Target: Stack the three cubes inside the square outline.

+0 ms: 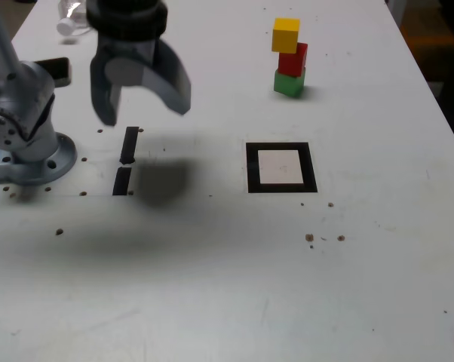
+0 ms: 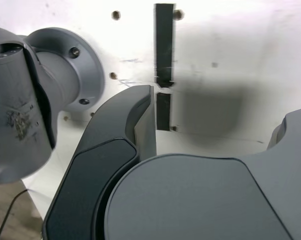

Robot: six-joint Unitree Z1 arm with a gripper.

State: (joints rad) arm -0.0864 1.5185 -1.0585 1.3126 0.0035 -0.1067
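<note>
Three cubes stand stacked at the back of the white table toward the exterior view's right: yellow on top, red in the middle, green at the bottom. The stack sits well behind the square outline, a black tape frame with a white centre, which holds nothing. My gripper hangs open in the air at the exterior view's left, far from the cubes, with nothing between its jaws. In the wrist view my gripper frames bare table; no cube shows there.
Two short black tape strips lie end to end under the gripper, seen also as strips in the wrist view. The arm's grey base is bolted at the exterior view's left. Small holes dot the table.
</note>
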